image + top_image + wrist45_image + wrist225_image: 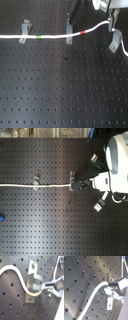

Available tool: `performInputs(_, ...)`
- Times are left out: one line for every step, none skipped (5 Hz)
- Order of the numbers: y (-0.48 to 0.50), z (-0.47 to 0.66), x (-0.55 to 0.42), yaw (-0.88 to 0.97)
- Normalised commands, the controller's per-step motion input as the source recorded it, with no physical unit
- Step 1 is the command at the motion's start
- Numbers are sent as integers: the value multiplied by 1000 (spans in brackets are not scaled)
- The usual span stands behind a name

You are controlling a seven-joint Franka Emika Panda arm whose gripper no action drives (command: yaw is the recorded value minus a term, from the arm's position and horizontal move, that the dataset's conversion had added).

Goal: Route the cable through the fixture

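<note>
The white cable (52, 37) runs from the first exterior view's left through two metal fixture clips (24, 31) (69, 30). Its green band (39, 36) lies between them and its red band (82, 32) just past the second. From there it rises to my gripper (110, 20), which is shut on it above a third clip (116, 40). In the second exterior view the cable (20, 185) reaches the gripper (95, 183). In the first wrist view the cable (15, 273) curves around a clip (33, 281) into the fingers (51, 286). The second wrist view shows the cable (94, 293) held in the fingers (115, 284).
All of this stands on a black perforated board (65, 90). In the second exterior view two clips sit to the left of the gripper, along the cable. A small blue object (1, 218) lies at the second exterior view's left edge. The arm's white body (119, 158) looms at the second exterior view's right.
</note>
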Motion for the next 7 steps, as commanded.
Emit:
performInputs(-217,-702,367,-226)
performInputs(-174,-461,386,-249)
performInputs(-185,-63,127,-331)
performInputs(-83,116,-95,-728)
performInputs(-39,56,-83,-783)
performInputs(-40,0,-66,-643)
performInputs(25,136,-190,-460)
